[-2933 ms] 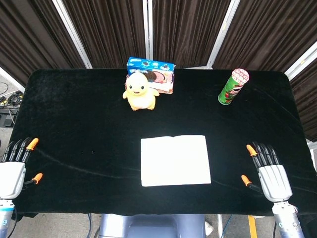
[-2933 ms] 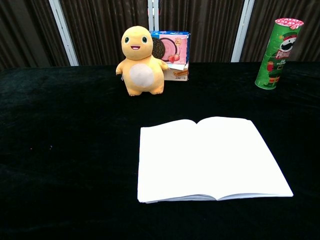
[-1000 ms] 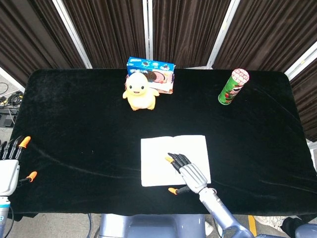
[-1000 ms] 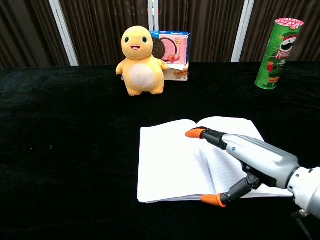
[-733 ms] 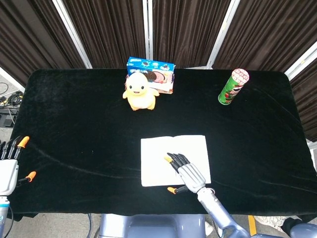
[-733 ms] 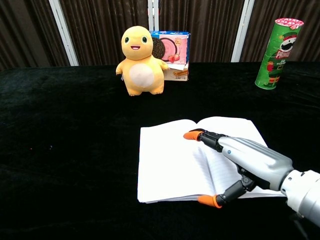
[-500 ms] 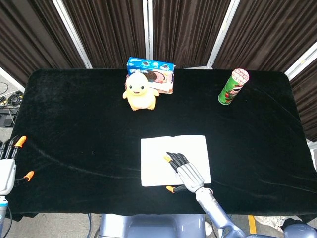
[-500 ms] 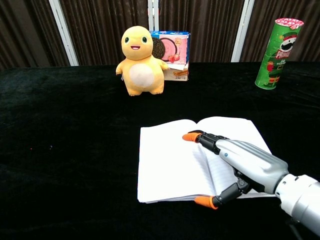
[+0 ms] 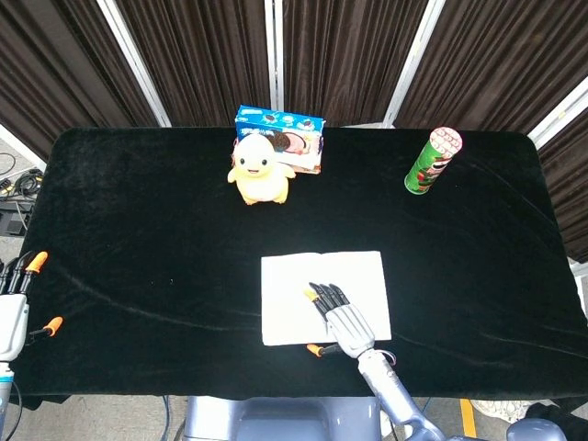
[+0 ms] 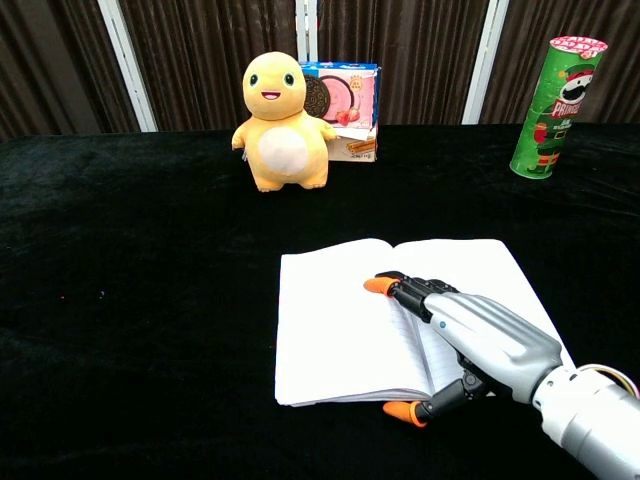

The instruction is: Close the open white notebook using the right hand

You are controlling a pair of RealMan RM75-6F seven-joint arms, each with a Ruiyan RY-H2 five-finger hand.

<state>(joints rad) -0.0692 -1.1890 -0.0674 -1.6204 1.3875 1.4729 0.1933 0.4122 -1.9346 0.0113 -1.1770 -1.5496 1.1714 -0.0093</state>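
Observation:
The white notebook (image 9: 303, 280) (image 10: 340, 310) lies open and flat on the black table, near the front middle. My right hand (image 9: 342, 322) (image 10: 470, 340) rests palm down on its right page, fingers stretched toward the spine, holding nothing. Its orange-tipped thumb (image 10: 403, 412) sits at the notebook's front edge. The fingertips (image 10: 377, 286) lie close to the centre fold. My left hand (image 9: 14, 308) hovers at the table's front left corner, fingers apart and empty; the chest view does not show it.
A yellow plush toy (image 9: 258, 170) (image 10: 283, 125) stands at the back middle, with a cookie box (image 9: 280, 136) (image 10: 345, 105) behind it. A green chip can (image 9: 432, 161) (image 10: 553, 105) stands at the back right. Dark curtains hang behind the table (image 9: 138, 230).
My right hand swung in from the table's right front onto the notebook's right page, then slid slightly to the front and left. The left hand drifted a little further left. The notebook stays open.

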